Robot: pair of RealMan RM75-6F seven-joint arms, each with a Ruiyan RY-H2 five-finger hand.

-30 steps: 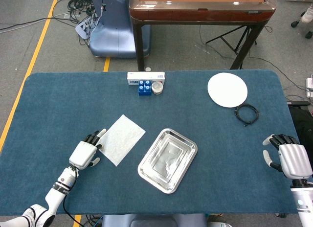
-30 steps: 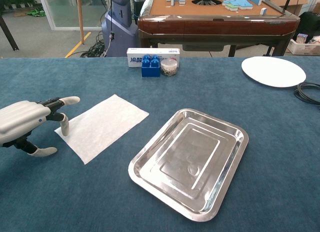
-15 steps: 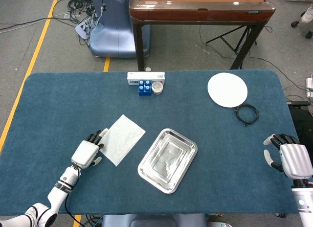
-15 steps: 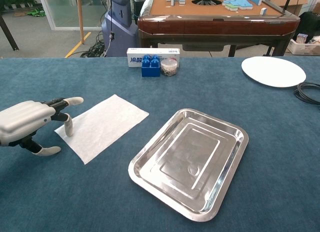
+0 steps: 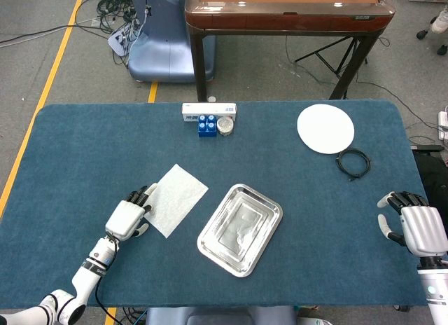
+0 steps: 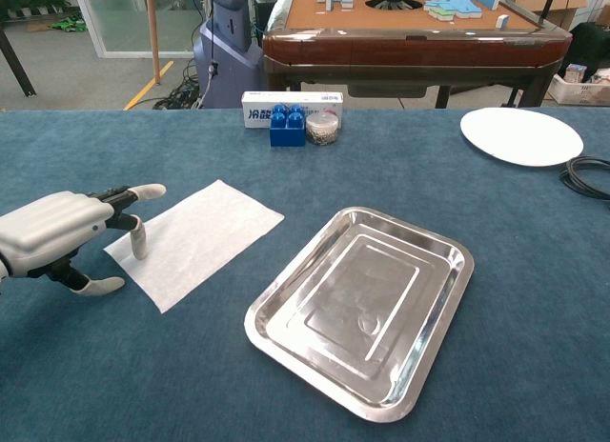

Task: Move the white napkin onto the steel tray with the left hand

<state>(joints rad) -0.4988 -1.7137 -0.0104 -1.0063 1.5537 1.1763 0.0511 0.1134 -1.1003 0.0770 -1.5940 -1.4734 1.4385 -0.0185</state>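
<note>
Left hand sits at the white napkin's outer corner, fingers spread, one fingertip down on the cloth, nothing gripped. Napkin lies flat just beside the steel tray, not on it. Right hand rests well beyond the tray, fingers apart.

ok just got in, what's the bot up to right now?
It's going for the white napkin with its left hand. The fingers reach over the napkin's near left corner, but nothing is gripped yet and the napkin lies flat on the blue table. The steel tray sits empty just to the napkin's right. The right hand rests idle at the table's far right edge, holding nothing.
</note>
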